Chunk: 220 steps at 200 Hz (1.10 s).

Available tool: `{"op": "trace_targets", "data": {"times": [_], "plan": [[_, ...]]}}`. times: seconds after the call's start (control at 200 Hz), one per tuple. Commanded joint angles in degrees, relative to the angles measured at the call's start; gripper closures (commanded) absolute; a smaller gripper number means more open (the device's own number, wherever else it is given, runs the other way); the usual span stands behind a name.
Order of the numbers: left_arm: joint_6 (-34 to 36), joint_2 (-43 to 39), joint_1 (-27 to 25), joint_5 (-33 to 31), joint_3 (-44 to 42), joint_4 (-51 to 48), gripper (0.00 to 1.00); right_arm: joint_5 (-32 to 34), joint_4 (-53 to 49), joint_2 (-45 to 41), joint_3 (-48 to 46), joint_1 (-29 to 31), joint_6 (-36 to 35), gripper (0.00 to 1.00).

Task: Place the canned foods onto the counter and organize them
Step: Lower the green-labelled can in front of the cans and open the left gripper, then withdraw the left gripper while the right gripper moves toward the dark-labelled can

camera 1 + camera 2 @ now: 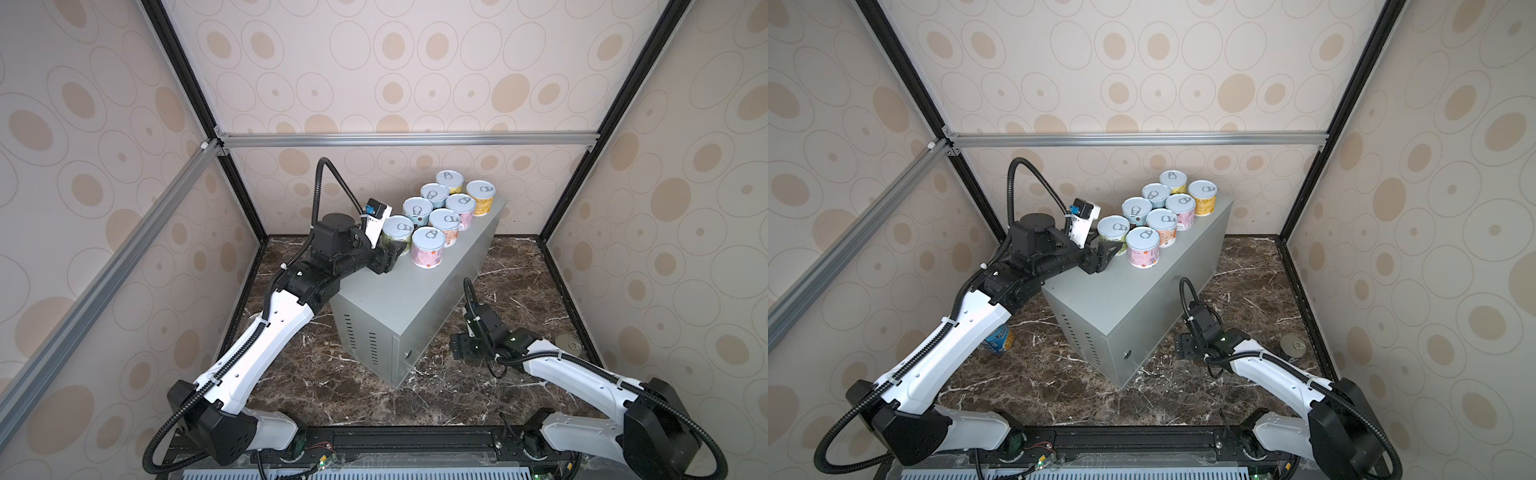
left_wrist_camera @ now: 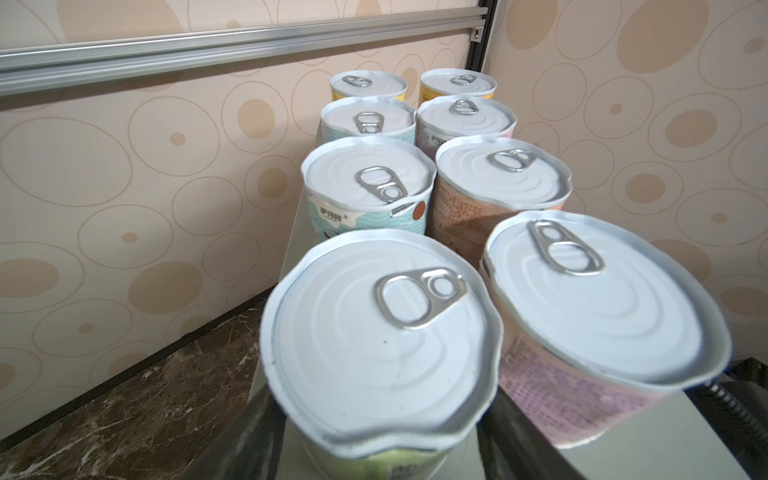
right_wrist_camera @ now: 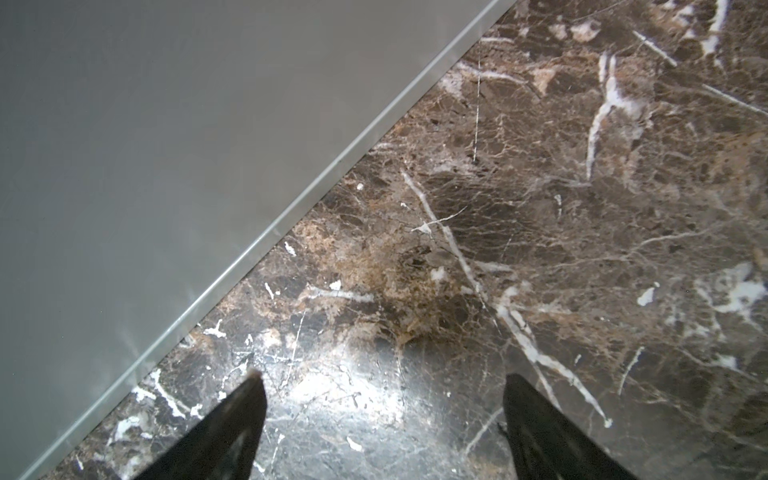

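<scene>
Several short canned foods with pale pull-tab lids stand in two rows on the far half of the counter (image 1: 395, 299), a tall grey metal box. My left gripper (image 2: 380, 451) is shut on the nearest one, the green-labelled can (image 2: 382, 345), which rests on the counter top next to a pink can (image 1: 428, 249). In both top views that gripper (image 1: 1105, 251) reaches in from the left. A blue can (image 1: 1001, 338) sits on the marble, half hidden under the left arm. A dark can (image 1: 567, 344) stands by the right wall. My right gripper (image 3: 382, 415) hangs open and empty over the marble beside the counter's side.
The counter's near half (image 1: 1100, 295) is bare metal, with vent slots (image 1: 361, 336) on its end face. Patterned walls and black frame posts enclose the marble floor (image 1: 332, 386). The right arm (image 1: 582, 374) lies low at the front right.
</scene>
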Motion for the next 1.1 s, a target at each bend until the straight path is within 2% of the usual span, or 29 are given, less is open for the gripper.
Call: {"op": "trace_targets", "data": {"times": [0.0,0.16,0.495,0.66,0.765,0.955,1.095], "plan": [[1.7,0.5,0.4,1.2,2.6,0.8,0.3,0.6,0.2,0.4,1.5,-0.3,-0.5,0.09],[1.7,0.1,0.4,0.6,2.5,0.7,0.27,0.6,-0.1,0.2,1.5,-0.3,-0.2,0.09],[-0.5,-4.7,0.4,-1.5,1.6,-0.3,0.07,1.2,-3.3,-4.4,1.7,-0.3,2.3,0.09],[-3.9,-7.9,0.5,-5.7,2.6,-3.7,0.03,1.9,-5.7,-7.4,1.7,-0.3,4.9,0.09],[-5.8,-11.1,0.5,-10.5,1.9,-6.0,0.01,2.1,-7.5,-9.1,1.9,-0.6,6.3,0.09],[-10.1,-16.5,3.2,-16.7,-5.3,-8.6,0.01,0.7,-11.9,-11.2,3.4,-3.9,8.5,0.09],[-13.8,-21.3,7.1,-20.6,-10.3,-10.1,0.01,3.3,-17.6,-14.0,4.8,-6.6,10.3,0.08]]}}
